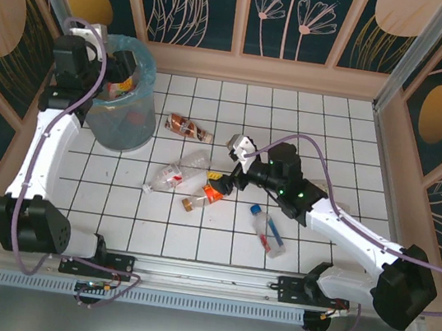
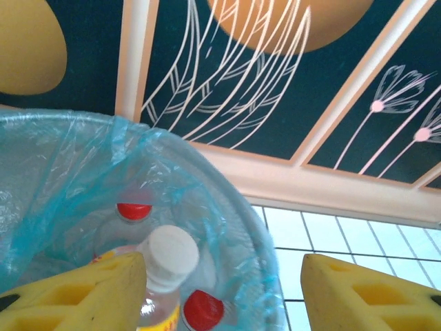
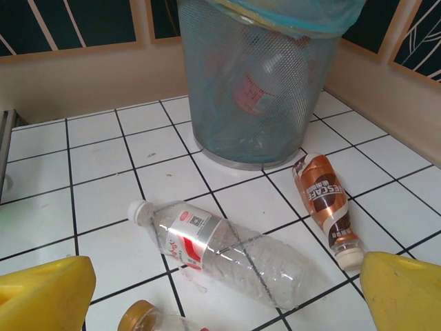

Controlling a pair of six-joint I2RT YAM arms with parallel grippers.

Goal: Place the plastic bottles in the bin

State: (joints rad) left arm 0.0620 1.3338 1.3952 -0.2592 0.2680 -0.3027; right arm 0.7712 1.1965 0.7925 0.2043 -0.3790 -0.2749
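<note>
Though tucked into the far left corner of the counter (image 1: 348, 151), easy to make out the bin (image 1: 122, 130): round, of grey mesh, lined with a translucent light-blue bag (image 2: 62, 172) folded over the rim, much taller and wider than any bottle. At its mouth, from the left wrist, a white-capped bottle (image 2: 167, 258) with a yellow and red label, right against one yellow finger (image 2: 83, 293) of the left hand (image 2: 220, 289); deeper inside, two red caps (image 2: 134, 210). Left hand spread apart above the bin, pinching nothing. On the white tiles, four more plastic bottles, all lying on their sides. Just beside the foot of the bin, a brown-labelled bottle (image 3: 324, 200) with a pale cap pointing away from it. Near it, a clear bottle (image 3: 220, 248), somewhat dented, with a red and white label and a white cap. Under the right hand (image 3: 227, 293), a gold-capped bottle (image 3: 141, 316) with an orange label. Well apart to the right, beside the right arm, a blue-capped bottle (image 1: 268, 231). Right hand well above the counter, fully spread, gripping nothing. Between this hand and the bin, only the clear bottle and the brown-labelled bottle in the way.
</note>
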